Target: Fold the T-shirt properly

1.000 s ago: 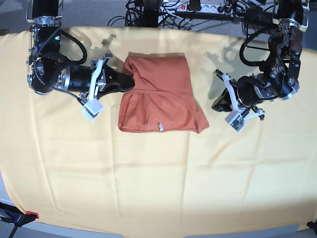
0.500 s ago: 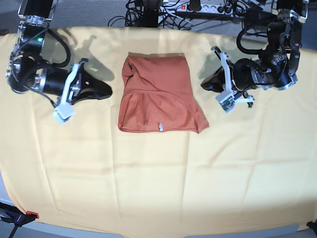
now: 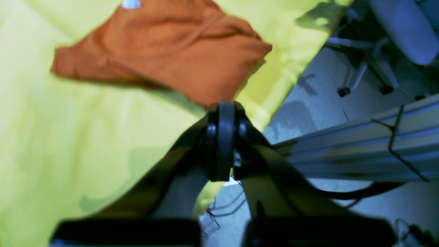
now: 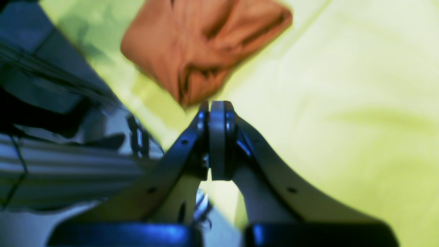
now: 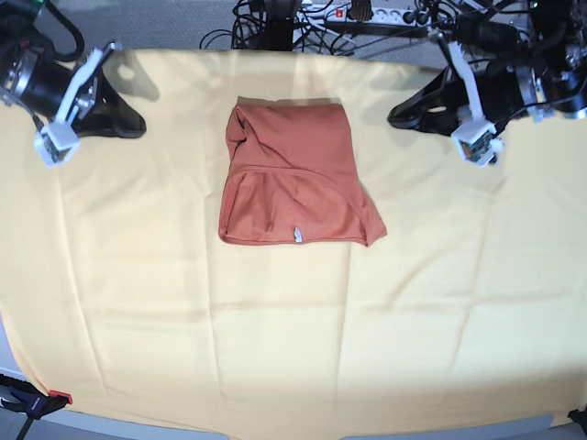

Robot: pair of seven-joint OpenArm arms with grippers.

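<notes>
The rust-orange T-shirt [image 5: 293,174] lies folded into a rough rectangle on the yellow cloth [image 5: 293,330], its small white tag [image 5: 298,236] at the near edge. It also shows at the top of the left wrist view as the T-shirt [image 3: 164,51] and of the right wrist view as the T-shirt [image 4: 202,44]. My left gripper [image 5: 393,118] hovers shut and empty at the back right, well clear of the shirt. My right gripper [image 5: 139,126] is shut and empty at the back left. Both pairs of fingertips press together: left gripper [image 3: 224,140], right gripper [image 4: 216,140].
The yellow cloth covers the whole table. Cables and a power strip [image 5: 367,14] lie behind the table's far edge. A red-handled clamp [image 5: 32,401] sits at the near left corner. A chair base [image 3: 363,79] stands on the floor beyond the table.
Both arms have pulled back and outward from the shirt toward the table's far corners. The right gripper, earlier at the shirt's left edge, has left it. The shirt lies unchanged.
</notes>
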